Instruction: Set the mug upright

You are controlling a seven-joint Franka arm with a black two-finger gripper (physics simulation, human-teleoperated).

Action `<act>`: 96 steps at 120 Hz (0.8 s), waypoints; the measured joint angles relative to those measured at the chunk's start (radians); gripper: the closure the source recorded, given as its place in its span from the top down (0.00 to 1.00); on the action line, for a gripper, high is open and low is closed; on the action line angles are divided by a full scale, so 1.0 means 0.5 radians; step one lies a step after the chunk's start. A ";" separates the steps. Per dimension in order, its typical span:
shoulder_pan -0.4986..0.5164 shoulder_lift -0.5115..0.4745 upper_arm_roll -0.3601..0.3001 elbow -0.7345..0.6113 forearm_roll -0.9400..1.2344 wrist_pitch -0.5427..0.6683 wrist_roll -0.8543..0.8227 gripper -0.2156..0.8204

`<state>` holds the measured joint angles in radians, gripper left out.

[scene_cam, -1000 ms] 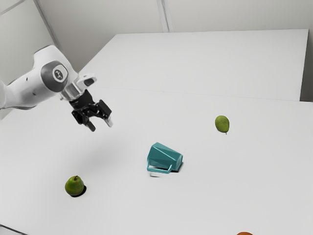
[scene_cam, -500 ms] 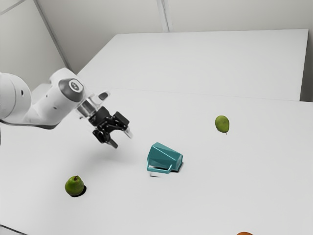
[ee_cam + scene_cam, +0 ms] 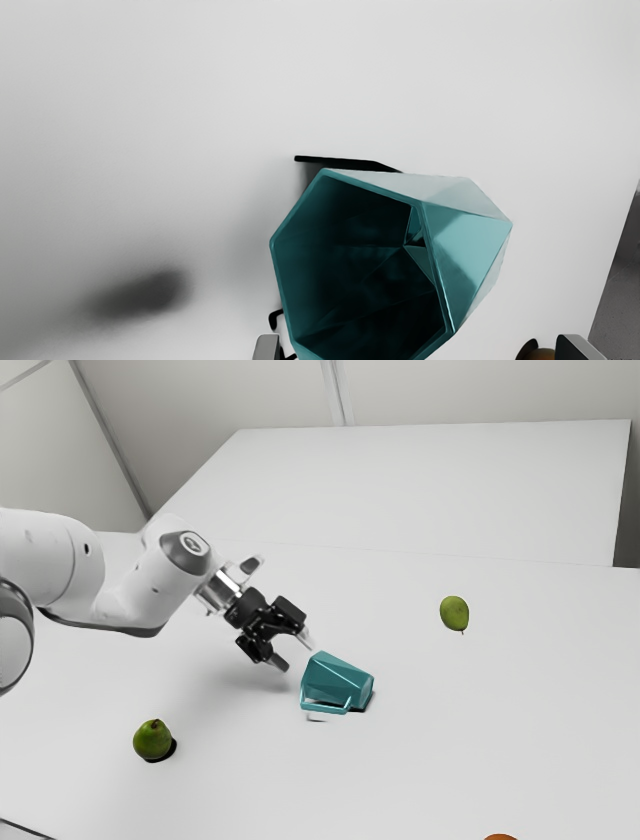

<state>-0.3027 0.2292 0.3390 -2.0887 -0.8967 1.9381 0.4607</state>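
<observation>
White tabletop (image 3: 520,740) stretches before pale grey walls (image 3: 220,395), teal mug (image 3: 334,680) on its side near parted jaws.

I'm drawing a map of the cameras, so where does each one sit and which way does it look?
Exterior view: sits at the side of the arm, looking down across the table at the mug lying on its side; the arm and its claw show in it.
Wrist view: sits on the arm by the claw, looking past its fingertips into the mug's open mouth; those fingertips show at the bottom edge.
Both views share the mug, the table and the claw's fingertips.
</observation>
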 joint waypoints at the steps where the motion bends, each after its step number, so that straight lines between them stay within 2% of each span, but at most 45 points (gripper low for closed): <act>1: -0.003 0.003 0.000 0.002 -0.006 0.001 0.004 0.79; 60: -0.132 0.129 0.000 0.067 -0.210 0.017 0.169 0.77; 72: -0.144 0.137 0.000 0.066 -0.236 0.019 0.190 0.67; 96: -0.148 0.138 0.011 0.063 -0.250 0.020 0.222 0.28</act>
<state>-0.3768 0.2982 0.3443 -2.0571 -1.0217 1.9481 0.5717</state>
